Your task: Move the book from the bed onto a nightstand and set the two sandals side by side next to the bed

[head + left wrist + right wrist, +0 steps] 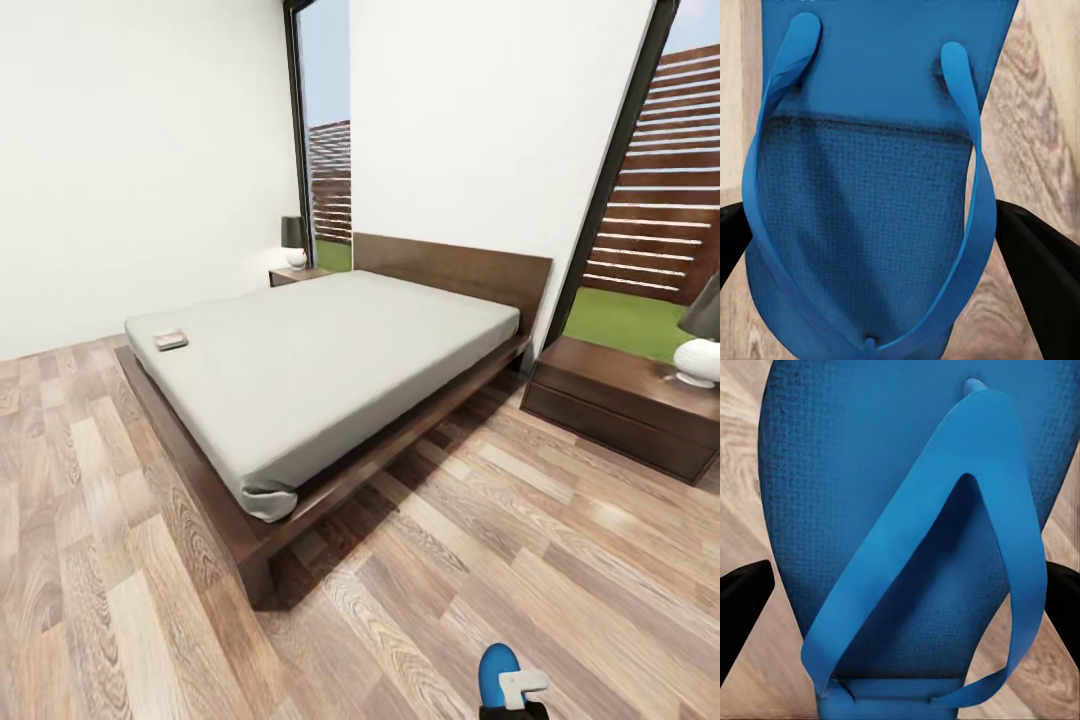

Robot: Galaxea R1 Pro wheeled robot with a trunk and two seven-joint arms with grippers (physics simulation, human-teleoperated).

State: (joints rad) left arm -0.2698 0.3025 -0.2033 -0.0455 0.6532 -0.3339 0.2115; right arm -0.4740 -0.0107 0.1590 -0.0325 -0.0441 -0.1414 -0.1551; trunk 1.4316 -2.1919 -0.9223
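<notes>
Head view: the book [171, 340] lies on the bed [330, 360], far from the nightstand [620, 400], so not moved.

Left wrist view: left claw [881, 232] pinches a sandal [870, 187].

Right wrist view: right claw [904, 600] pinches 2nd sandal [892, 510]. Both not down by bed.

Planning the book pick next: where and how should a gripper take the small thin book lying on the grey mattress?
The small thin book lies flat near the foot-end corner of the light-grey mattress. Probably best to come from above on that side and pinch across its short width at the edges, since it is too thin for a side-on grasp.
</notes>
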